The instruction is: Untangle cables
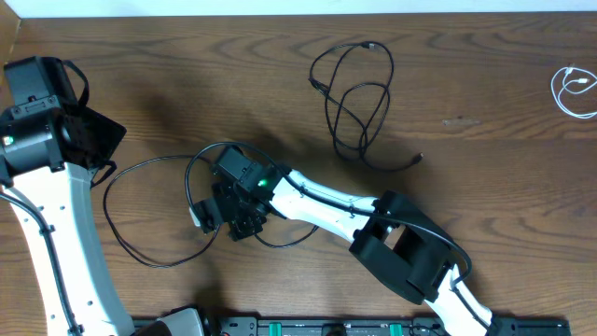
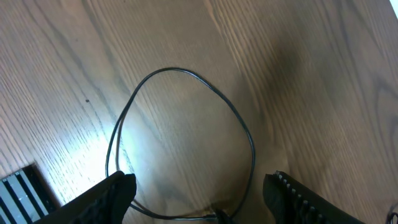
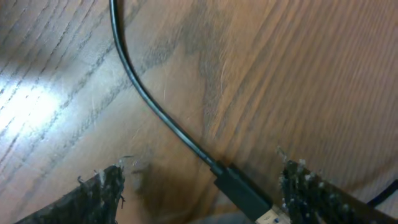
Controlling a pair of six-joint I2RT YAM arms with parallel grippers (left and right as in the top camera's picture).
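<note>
cables (image 2: 174,70): thin smooth black loops on grained wood table (image 1: 485,187) | left fingers (image 2: 112,196) spread | right fingers (image 3: 102,193) spread

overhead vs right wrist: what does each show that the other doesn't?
Only overhead: the far black cable looped further up the table, the white cable at the picture's right edge, and the left arm.
Only right wrist: the plug of the near black cable, lying flat between the open fingers, with neither visibly touching it.
Both: the right gripper low over the near black cable, on the wooden table.
</note>
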